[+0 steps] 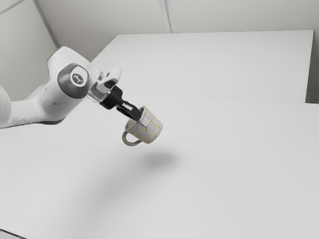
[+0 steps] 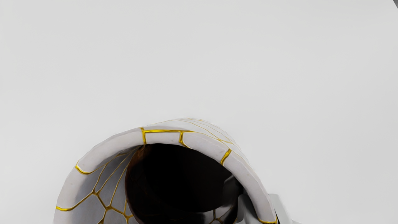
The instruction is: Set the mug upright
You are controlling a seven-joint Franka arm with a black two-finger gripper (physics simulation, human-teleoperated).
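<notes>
Your black gripper (image 1: 142, 120) pinches the wall of a gold-veined mug (image 1: 150, 130), one finger inside, one outside, holding it tilted above the white table (image 1: 234, 169).

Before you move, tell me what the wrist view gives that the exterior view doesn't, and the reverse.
Wrist view: the dark interior of the mug, one of the fingers inside its wall.
Exterior view: the arm, the mug's handle, a shadow below.
Both: the mug's gold-lined pattern, the fingers at its rim, the white table.
</notes>
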